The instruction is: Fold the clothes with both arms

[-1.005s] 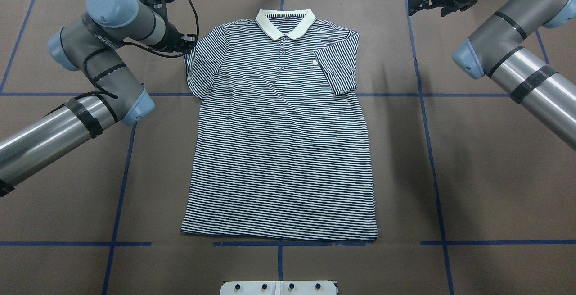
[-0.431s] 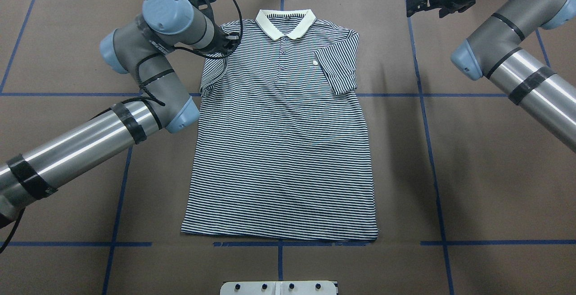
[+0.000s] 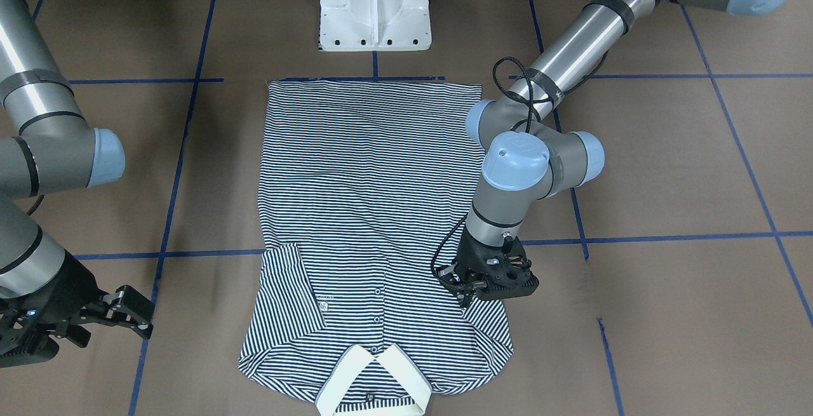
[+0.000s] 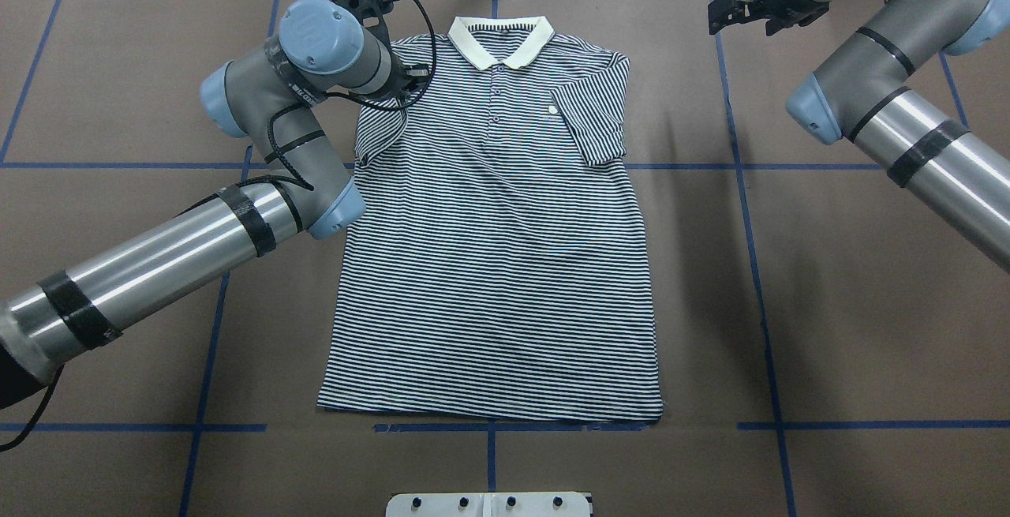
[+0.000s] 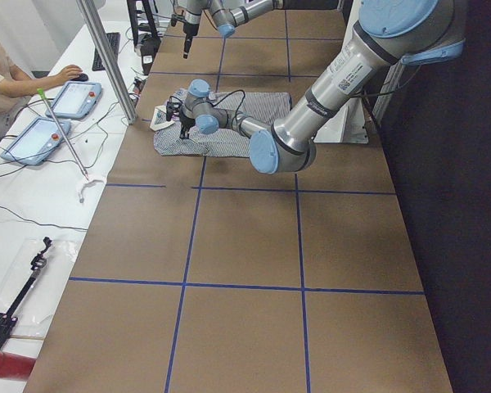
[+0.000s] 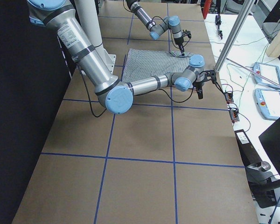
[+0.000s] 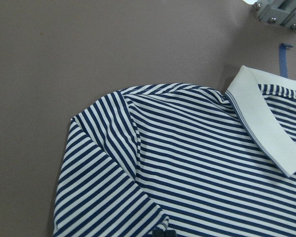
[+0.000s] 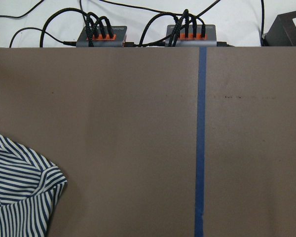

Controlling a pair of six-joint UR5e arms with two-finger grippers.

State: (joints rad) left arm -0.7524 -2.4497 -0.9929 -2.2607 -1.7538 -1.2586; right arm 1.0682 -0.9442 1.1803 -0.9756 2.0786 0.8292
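The polo shirt point(image 4: 497, 264) lies flat and face up in the middle of the worktop point(image 4: 828, 327), its cream collar point(image 4: 499, 39) toward the far edge and its hem toward the edge by the robot's base. The sleeve on the robot's right point(image 4: 592, 118) is already turned in over the chest. The left gripper point(image 3: 467, 289) hangs low over the opposite shoulder. Its fingers are drawn narrow and, as far as the front and wrist views allow, are pinched on the cuff of the left sleeve point(image 4: 375, 126), which is lifted and doubled over toward the buttons. The right gripper point(image 3: 143, 319) hovers off the garment near the far right corner, with its fingers apart and nothing in them. The step in hand looks like folding that left sleeve inward. To do it well, the cuff should probably travel low and straight across, parallel to the far edge, so the crease lands along the side seam and matches the other sleeve. The pull should be gentle, since a striped knit like this likely stretches and could drag the shoulder or skew the collar. The sleeve ought to be laid flat before release, and the fingers opened fully before rising so no fabric snags.
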